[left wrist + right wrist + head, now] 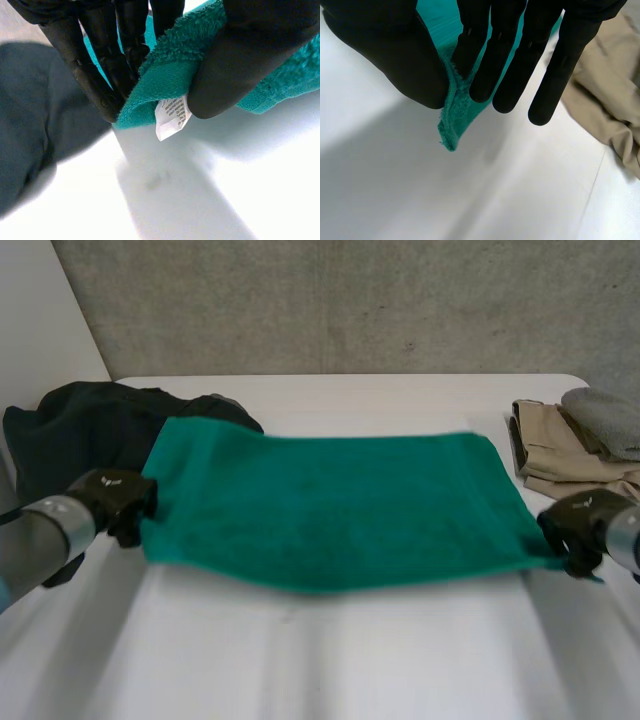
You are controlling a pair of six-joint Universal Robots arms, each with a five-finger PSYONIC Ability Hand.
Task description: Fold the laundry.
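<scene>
Green terry, one towel [335,510], is spread over the middle of the white table [320,670]. Its long axis runs side to side, from hand to hand. Two hands hold it: the left hand [115,502] pinches the near left corner, and the right hand [580,528] pinches the near right corner. One dark pile [70,430] lies beyond the left hand, and the towel's far left corner reaches it. One beige garment [555,452] with one grey cloth [605,420] on it sits at the far right, apart from the towel. The left wrist view adds a white label [171,117] hanging at the corner clamped between thumb and fingers [100,70]. The right wrist view shows that corner squeezed between thumb and straight fingers [505,60], its tip poking out past them.
</scene>
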